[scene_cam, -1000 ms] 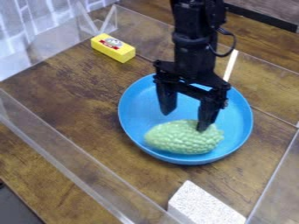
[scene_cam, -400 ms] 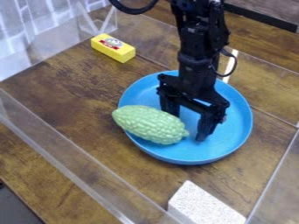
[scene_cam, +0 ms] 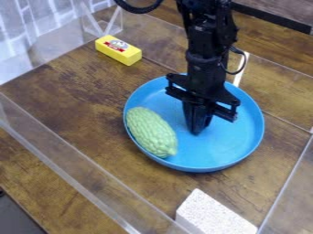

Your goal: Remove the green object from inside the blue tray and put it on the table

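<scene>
lying in the blue tray (scene_cam: 240, 146), green object (scene_cam: 150, 132) (tool (scene_cam: 199, 125) closed, empty).

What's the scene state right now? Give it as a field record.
hand: shut, pointing down inside the blue tray, holding nothing
green object: lying at the tray's left edge, beside the hand, not gripped
table: brown wood, clear walls around
yellow block: on the table behind the tray
white speckled block: on the table in front of the tray
task: not done
</scene>
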`<state>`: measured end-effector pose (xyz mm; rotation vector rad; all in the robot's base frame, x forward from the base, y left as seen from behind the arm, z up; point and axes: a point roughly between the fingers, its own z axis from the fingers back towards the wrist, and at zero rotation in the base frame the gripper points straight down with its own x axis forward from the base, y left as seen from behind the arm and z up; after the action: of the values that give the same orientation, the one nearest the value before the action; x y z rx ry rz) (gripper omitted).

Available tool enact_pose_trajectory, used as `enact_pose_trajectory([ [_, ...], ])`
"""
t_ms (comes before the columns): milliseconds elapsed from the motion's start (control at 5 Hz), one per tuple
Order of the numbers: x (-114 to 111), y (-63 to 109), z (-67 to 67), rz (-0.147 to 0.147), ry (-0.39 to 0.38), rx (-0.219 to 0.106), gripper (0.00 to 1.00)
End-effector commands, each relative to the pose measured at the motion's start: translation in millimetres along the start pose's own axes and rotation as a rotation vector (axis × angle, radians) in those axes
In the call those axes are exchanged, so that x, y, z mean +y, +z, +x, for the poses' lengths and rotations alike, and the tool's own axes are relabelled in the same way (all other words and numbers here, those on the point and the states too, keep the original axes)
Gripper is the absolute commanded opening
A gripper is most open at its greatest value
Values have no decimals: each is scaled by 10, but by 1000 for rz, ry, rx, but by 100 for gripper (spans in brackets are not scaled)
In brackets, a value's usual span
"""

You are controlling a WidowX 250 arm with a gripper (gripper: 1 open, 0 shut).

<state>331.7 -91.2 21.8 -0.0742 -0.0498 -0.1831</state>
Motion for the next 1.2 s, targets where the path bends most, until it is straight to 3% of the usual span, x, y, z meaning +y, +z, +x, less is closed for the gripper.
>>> enact_pose_trajectory([
  [0,41,-6,18,-5,-17,-1,0],
  [200,86,-26,49,-9,-22,-2,0],
  [400,121,-58,71,-14,-25,-2,100],
  [600,139,-71,86,-17,-24,-1,100],
  [800,145,-87,69,-14,-19,9,0],
  [1000,147,-103,49,-12,-12,19,0],
])
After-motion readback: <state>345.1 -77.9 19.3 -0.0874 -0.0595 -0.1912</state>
